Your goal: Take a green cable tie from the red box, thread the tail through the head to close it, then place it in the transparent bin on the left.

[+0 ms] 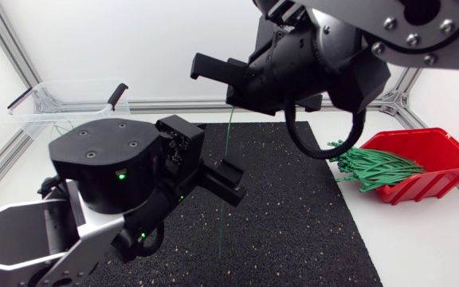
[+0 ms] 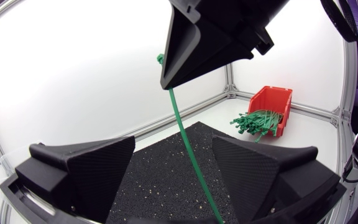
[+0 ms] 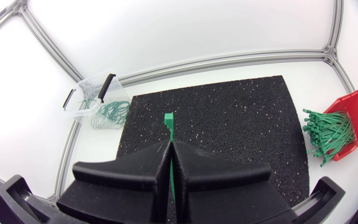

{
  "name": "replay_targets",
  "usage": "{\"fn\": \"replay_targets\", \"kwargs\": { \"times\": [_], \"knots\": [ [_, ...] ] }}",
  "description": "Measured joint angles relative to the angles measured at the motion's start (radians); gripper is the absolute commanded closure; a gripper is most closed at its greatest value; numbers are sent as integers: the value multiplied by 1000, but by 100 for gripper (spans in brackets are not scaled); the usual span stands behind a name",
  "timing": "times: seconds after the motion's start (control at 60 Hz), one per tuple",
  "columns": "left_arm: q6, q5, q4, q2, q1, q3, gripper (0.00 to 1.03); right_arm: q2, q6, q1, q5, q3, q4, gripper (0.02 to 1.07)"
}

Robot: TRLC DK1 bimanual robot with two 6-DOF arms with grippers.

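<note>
Right gripper (image 3: 169, 146) clamped on one green cable tie (image 1: 228, 159) — left gripper (image 2: 173, 155) apart; one red box (image 1: 441, 147).

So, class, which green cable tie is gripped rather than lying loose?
The single tie hanging straight from the right gripper, shut on it above the black mat; the bundle in the red box and the loops at the transparent bin lie loose.
</note>
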State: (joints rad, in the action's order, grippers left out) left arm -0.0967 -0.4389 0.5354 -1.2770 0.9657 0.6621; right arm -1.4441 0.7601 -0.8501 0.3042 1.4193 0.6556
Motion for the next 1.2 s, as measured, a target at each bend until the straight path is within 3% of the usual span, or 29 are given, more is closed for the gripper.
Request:
{"fn": "replay_targets", "kwargs": {
  "times": [0.483,0.733,0.783,1.033,1.2],
  "knots": [
    [-40,-51,114,-45,6,7,63,0,0,-3,8,0,0,101],
    [-47,-64,121,-53,12,8,72,0,0,-9,19,0,0,101],
    [-55,-64,122,-53,16,8,79,0,0,-9,19,0,0,101],
    [-65,-72,147,-56,28,7,93,0,0,-13,24,0,1,101],
    [-66,-75,150,-56,31,7,98,0,0,-19,26,0,8,101]
  ]
}}
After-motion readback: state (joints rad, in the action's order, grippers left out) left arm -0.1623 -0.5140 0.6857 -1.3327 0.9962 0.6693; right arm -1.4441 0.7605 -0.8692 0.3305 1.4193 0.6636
